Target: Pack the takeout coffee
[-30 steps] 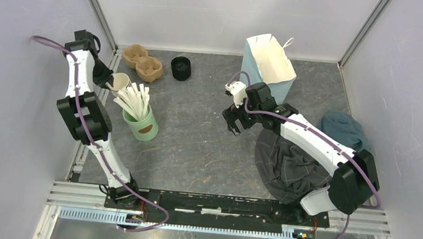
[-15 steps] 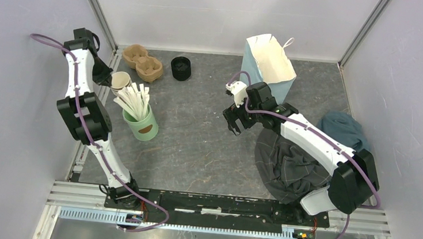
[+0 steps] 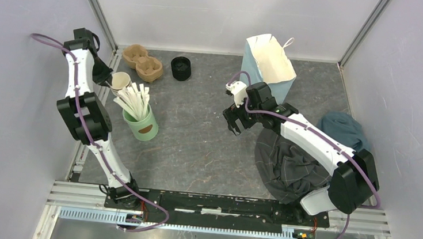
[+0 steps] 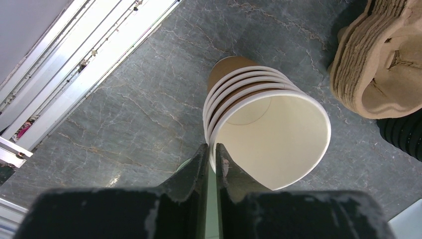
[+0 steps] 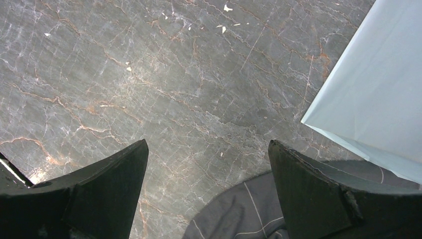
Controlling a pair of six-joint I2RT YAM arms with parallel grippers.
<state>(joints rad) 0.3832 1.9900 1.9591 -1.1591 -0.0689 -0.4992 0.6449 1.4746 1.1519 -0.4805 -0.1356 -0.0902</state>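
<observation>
Paper cup stack (image 4: 268, 134) pinched at its rim by left jaws, arm outstretched; right jaws gape.

Left end effector (image 4: 212, 147) pinched, right one (image 5: 208, 145) wide

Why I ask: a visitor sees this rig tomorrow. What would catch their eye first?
Likely the stack of paper cups at the far left, where the left gripper pinches the top cup's rim. Next, the pale blue paper bag standing open at the back, with the right gripper open over the table beside it. A dark cloth lies heaped at the near right.
</observation>
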